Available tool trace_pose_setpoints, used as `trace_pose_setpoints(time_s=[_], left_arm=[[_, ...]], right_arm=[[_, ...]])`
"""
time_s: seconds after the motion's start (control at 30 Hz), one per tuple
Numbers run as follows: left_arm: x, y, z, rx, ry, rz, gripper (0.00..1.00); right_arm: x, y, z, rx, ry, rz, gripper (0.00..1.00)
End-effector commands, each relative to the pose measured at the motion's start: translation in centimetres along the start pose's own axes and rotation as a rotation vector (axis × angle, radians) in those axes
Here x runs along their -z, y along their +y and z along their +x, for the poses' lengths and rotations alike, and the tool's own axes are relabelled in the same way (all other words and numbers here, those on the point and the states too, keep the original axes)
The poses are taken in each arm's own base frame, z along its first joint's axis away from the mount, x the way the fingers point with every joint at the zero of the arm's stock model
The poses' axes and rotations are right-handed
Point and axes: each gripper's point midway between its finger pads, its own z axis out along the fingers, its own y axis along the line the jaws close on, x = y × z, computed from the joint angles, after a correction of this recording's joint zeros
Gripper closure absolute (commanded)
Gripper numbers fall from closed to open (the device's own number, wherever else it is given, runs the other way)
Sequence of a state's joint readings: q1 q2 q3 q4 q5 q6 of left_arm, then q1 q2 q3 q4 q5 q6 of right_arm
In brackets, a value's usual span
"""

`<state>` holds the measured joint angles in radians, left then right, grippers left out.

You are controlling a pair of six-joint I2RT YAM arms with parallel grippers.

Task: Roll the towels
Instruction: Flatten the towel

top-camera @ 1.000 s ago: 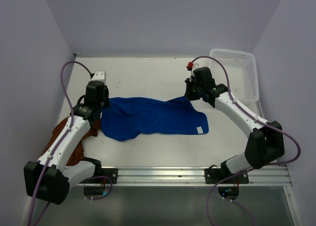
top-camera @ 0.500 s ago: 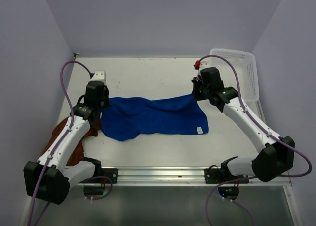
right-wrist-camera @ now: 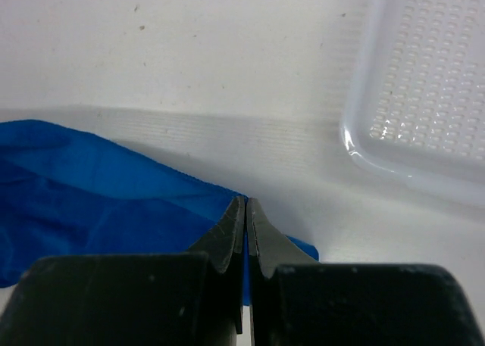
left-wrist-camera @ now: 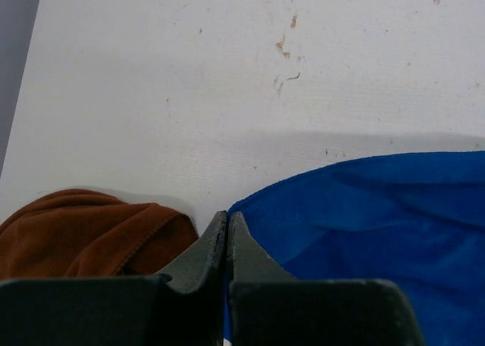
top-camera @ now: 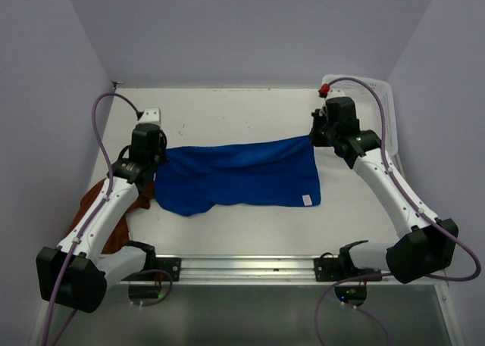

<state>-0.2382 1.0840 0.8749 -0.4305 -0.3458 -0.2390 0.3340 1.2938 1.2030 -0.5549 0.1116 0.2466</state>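
The blue towel (top-camera: 239,176) lies stretched across the middle of the table, its far edge pulled taut between both arms. My left gripper (top-camera: 161,154) is shut on the blue towel's (left-wrist-camera: 364,225) far left corner; its jaws (left-wrist-camera: 227,217) pinch the cloth edge. My right gripper (top-camera: 314,140) is shut on the far right corner of the blue towel (right-wrist-camera: 98,202), a strip of cloth showing between its jaws (right-wrist-camera: 246,204). The rust-brown towel (top-camera: 114,210) sits bunched at the table's left edge, beside and under the left arm, and shows in the left wrist view (left-wrist-camera: 83,232).
A white perforated basket (top-camera: 375,119) stands at the far right, just beyond the right gripper; its rim (right-wrist-camera: 364,145) is close in the right wrist view. The white table (top-camera: 227,115) has small stains behind the blue towel.
The right gripper has moved right and away from the bases with its corner, pulling the blue towel's far edge straight. The left arm has stayed put.
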Motion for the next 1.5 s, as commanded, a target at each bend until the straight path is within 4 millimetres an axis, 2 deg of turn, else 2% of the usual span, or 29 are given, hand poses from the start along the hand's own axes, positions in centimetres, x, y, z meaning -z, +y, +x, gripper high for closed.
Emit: trace_pose_setpoints(time_s=[0.0, 0.1, 0.27, 0.47, 0.63, 0.83, 1.07, 1.27, 1.47], left_arm=[[0.2, 0.3, -2.4, -0.005, -0.095, -0.012, 1.0], [-0.2, 0.3, -2.1, -0.017, -0.094, -0.016, 1.0], [-1.3, 0.2, -1.9, -0.025, -0.056, -0.036, 1.0], [-1.8, 0.7, -3.7, -0.006, -0.124, -0.064, 1.0], [-1.8, 1.2, -5.6, -0.001, -0.177, -0.086, 1.0], [-0.6, 1.3, -8.3, -0.003, -0.267, -0.071, 1.0], [3.1, 1.3, -11.8, -0.011, -0.456, -0.012, 1.0], [5.8, 2.2, -13.0, 0.0, -0.538, -0.012, 1.0], [7.7, 3.6, -12.9, 0.003, -0.551, -0.053, 1.0]], right_arm=[[1.2, -0.8, -3.7, -0.079, -0.085, -0.01, 1.0], [1.0, -0.9, -4.7, -0.119, -0.105, -0.043, 1.0], [0.0, -0.7, -4.7, -0.126, -0.088, -0.066, 1.0], [-0.6, -1.5, -4.5, -0.148, -0.082, -0.063, 1.0], [-0.5, -1.7, -5.5, -0.165, -0.094, -0.073, 1.0], [1.5, -1.2, -7.9, -0.164, -0.151, -0.098, 1.0], [5.2, 0.0, -10.5, -0.174, -0.216, -0.158, 1.0], [8.5, 0.5, -11.3, -0.169, -0.25, -0.185, 1.0], [11.9, 0.7, -11.2, -0.163, -0.28, -0.201, 1.0]])
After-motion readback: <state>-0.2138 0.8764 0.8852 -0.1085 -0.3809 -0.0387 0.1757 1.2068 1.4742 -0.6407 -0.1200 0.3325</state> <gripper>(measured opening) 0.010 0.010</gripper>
